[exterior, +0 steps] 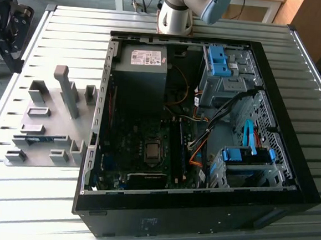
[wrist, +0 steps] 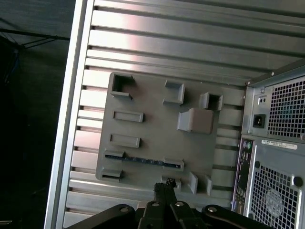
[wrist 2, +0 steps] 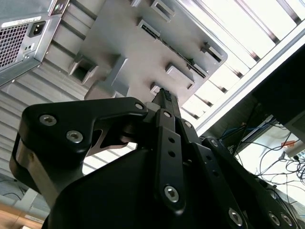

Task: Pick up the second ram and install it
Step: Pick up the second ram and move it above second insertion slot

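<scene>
Your gripper hangs above the grey fixture plate on the counter. Its fingertips are clenched together with nothing between them. The second ram lies on edge in its holder on that plate, well apart from the tips, and in the exterior view it sits to the left of the open computer case. The likely trouble, as I judge it, is alignment: the stick is thin and flanked by raised fixture blocks. Come down off-centre and you could strike a block. Grip it skewed and it may bind in the motherboard slot.
</scene>
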Available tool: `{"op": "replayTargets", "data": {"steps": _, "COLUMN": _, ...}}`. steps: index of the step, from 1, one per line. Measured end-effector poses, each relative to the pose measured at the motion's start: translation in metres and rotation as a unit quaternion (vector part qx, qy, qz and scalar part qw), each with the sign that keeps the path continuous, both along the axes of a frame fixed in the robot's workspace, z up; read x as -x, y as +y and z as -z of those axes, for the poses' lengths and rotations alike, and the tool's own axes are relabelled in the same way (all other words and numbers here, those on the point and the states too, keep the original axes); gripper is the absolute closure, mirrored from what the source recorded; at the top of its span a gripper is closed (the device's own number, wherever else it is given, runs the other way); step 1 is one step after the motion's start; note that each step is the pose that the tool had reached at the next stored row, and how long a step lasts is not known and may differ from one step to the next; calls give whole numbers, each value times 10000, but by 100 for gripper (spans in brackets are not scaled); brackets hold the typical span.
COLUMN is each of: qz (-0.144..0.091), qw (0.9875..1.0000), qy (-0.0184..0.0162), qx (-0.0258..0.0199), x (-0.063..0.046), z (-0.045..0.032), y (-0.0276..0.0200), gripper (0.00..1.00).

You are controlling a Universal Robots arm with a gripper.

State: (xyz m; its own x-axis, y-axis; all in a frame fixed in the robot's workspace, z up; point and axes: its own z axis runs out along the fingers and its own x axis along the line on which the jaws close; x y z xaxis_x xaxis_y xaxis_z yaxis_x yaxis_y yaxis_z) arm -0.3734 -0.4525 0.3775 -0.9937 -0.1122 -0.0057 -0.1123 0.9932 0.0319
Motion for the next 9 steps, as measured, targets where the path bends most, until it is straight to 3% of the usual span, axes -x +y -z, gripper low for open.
{"op": "replayTargets", "data": {"steps": 9, "qz": -120, "qw": 9999, "qy": 0, "qx": 0, "x": 0, "z": 0, "y": -1, "gripper": 90}}
